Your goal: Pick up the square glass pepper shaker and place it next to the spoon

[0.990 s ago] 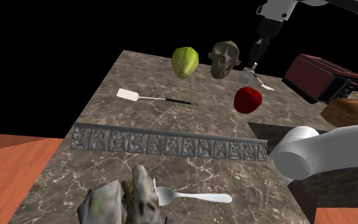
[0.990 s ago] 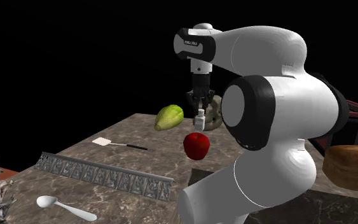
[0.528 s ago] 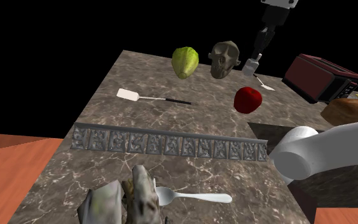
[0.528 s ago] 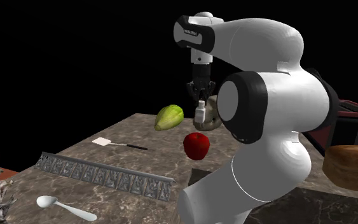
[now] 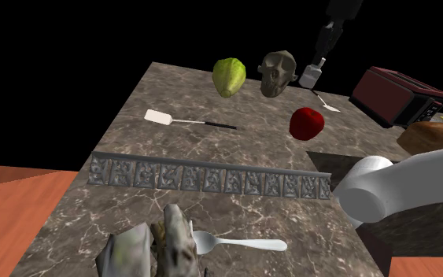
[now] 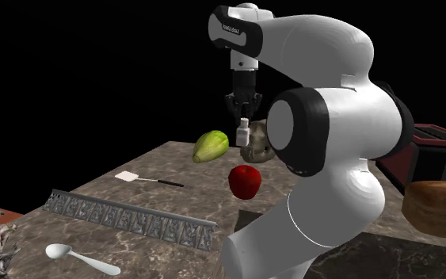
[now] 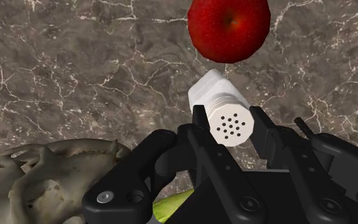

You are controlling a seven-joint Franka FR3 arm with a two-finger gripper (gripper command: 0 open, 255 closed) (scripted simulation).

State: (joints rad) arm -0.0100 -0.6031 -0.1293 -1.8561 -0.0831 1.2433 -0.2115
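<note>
Wrist view: gripper [image 7: 229, 121] pinches the shaker [image 7: 222, 108] at its cap. One black finger [image 7: 201, 124] presses on each side, both touching. The shaker is drawn plain white. It has a square-sided body with rounded corners, a ribbed round neck, and a flat cap dotted with small holes. The cap faces the camera and the body points away toward the counter [image 7: 75, 63]. Apple [image 7: 229, 28], red, lies beyond the shaker's base. Skull [image 7: 44, 175], pale and bony, sits off to one side of the fingers.

Shoulder view: shaker [image 5: 312, 75] hangs under the gripper [image 5: 319, 63] over the counter's [image 5: 235, 145] far end, just beside the skull [image 5: 278, 72] on its right. Apple [image 5: 307, 123] sits nearer the camera than the shaker. Lettuce [image 5: 230, 76] is left of the skull. Spatula [image 5: 188, 121], white blade and dark handle, lies flat at mid-counter. A carved strip [image 5: 208, 179] crosses the counter from side to side. Spoon [image 5: 239, 243], white, lies on the near side of that strip, well apart from the shaker. Toaster [image 5: 396, 96], dark red, and bread [image 5: 436, 138] are at the right.

Second exterior view: shaker [image 6: 244, 131] hangs roughly upright from the gripper [image 6: 244, 120], clear of the surface, in front of the skull [image 6: 257, 149] and above the apple [image 6: 245, 181]. Lettuce [image 6: 211, 146] is to its left. Spoon [image 6: 70, 254] lies at the lower left, with the strip between it and the shaker.
</note>
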